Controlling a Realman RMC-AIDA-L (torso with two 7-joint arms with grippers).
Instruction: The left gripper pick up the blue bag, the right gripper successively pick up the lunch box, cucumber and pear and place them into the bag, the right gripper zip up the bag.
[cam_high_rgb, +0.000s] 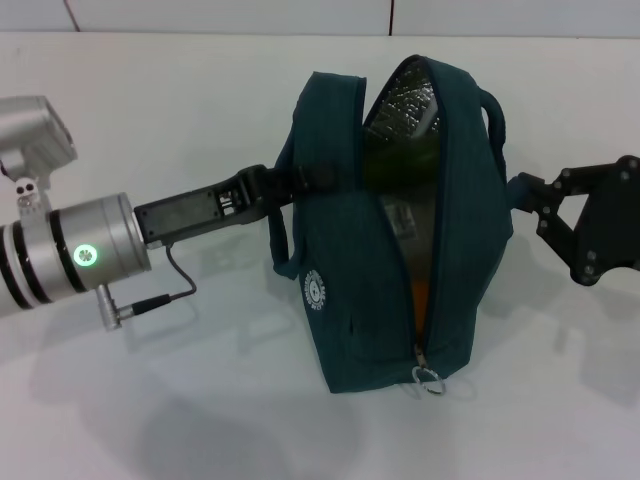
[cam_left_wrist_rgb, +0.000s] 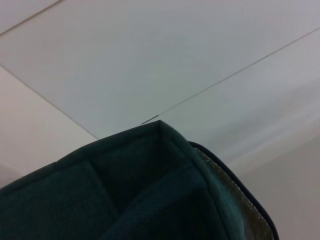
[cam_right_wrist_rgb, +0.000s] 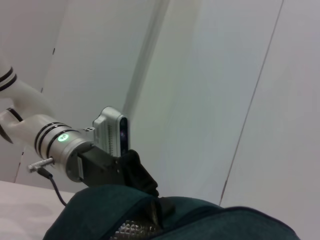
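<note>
The left hand (cam_high_rgb: 290, 185) is closed on the blue bag's (cam_high_rgb: 400, 230) handle, holding it upright on the white surface (cam_high_rgb: 180, 400). The right hand (cam_high_rgb: 520, 195) sits at the bag's far side, gripping a strap there.

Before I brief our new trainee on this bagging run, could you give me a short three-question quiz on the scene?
1. True or false: the blue bag is zipped fully shut.
2. Which gripper grips the bag: A) left gripper B) right gripper C) both?
3. Fill in: through the opening, something green and something ____ show.

Key: 1 false, it gapes open; 2 C, each at a handle strap, the right one's jaws nearly shut; 3 orange.
</note>
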